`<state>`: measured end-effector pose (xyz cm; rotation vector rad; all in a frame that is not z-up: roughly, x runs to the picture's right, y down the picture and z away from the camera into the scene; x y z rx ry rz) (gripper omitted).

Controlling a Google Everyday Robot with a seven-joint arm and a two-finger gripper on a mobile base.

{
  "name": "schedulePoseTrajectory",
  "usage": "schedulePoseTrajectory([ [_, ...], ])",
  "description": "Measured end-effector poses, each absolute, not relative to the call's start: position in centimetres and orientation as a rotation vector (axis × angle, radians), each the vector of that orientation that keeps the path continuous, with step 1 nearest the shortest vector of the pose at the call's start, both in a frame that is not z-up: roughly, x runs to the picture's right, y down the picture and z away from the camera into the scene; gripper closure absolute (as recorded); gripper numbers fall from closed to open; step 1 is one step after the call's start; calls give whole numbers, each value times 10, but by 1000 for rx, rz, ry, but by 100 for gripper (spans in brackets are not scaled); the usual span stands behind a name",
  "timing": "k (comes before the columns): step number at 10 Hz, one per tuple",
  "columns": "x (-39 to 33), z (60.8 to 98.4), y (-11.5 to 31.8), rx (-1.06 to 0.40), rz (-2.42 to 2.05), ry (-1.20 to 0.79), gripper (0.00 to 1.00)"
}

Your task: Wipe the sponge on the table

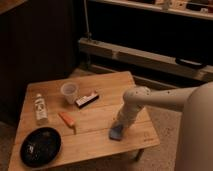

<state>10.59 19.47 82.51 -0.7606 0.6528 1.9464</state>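
The gripper [121,123] bears straight down on the sponge [116,133], directly beneath it and near the table's [95,136] front edge. Whether it clasps the sponge, I cannot tell.

My gripper [120,126] and the things spread over the light slatted bamboo table [95,145]

From the table's middle: gripper right above the small blue sponge [116,133] at 4 o'clock; clear plastic cup [69,92] at 11; black-and-white rectangular block [87,99] at 12; white bottle [40,108] at 9, orange tool [67,119] between it and the middle; round black plate [40,146] at 8.
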Motion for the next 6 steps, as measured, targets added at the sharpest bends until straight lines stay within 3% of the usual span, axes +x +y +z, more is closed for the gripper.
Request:
schedulePoseTrajectory([
  [6,134,870,149,-749,1955,706,100],
])
